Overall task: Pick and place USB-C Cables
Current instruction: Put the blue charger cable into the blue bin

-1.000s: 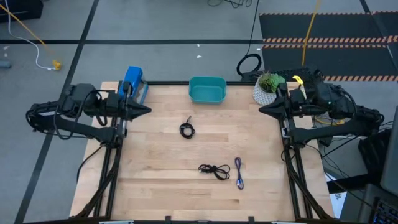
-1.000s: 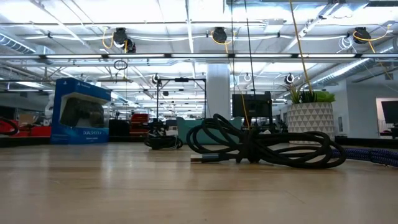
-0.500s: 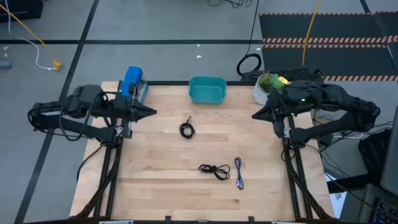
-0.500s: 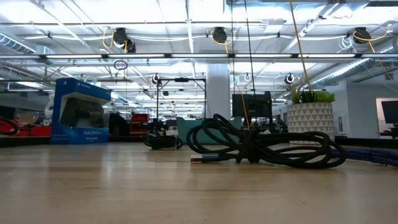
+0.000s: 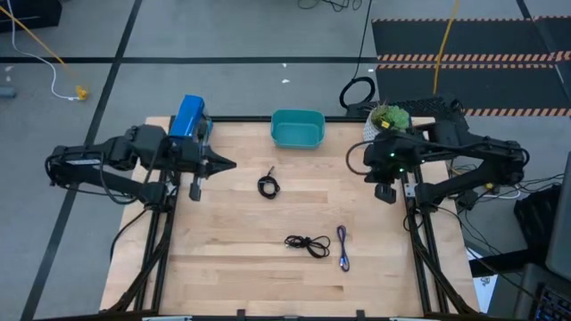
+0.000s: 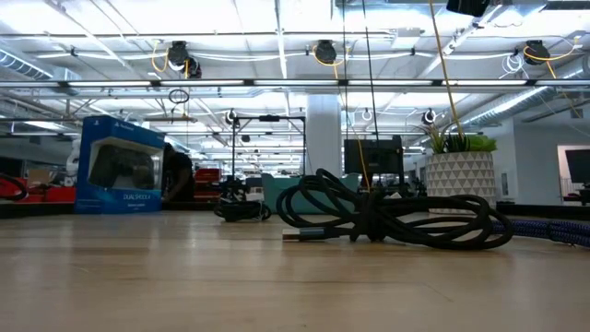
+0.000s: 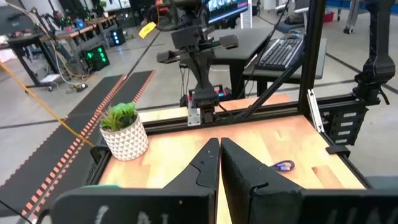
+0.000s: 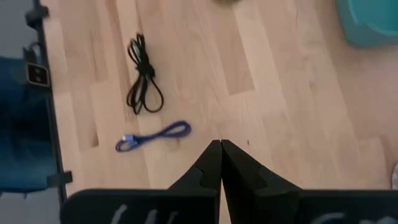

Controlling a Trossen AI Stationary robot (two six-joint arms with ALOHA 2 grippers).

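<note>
The desk (image 5: pixel 232 223) is seen as pale planked wood with a smooth satin finish. The teal bin (image 5: pixel 297 129) at its far edge looks like matt plastic. The loose black cable (image 5: pixel 308 243) appears rubbery, the bluish-grey cable (image 8: pixel 154 137) braided. Matt black fingers (image 8: pixel 213 168) are shown.

A grey floor (image 5: pixel 232 36) crossed by dark lines is seen around the wooden table (image 5: pixel 223 259); a black mat (image 5: pixel 473 40) edged with orange stripes is laid beyond it, and bright ceiling lights (image 6: pixel 277 18) are strung overhead
</note>
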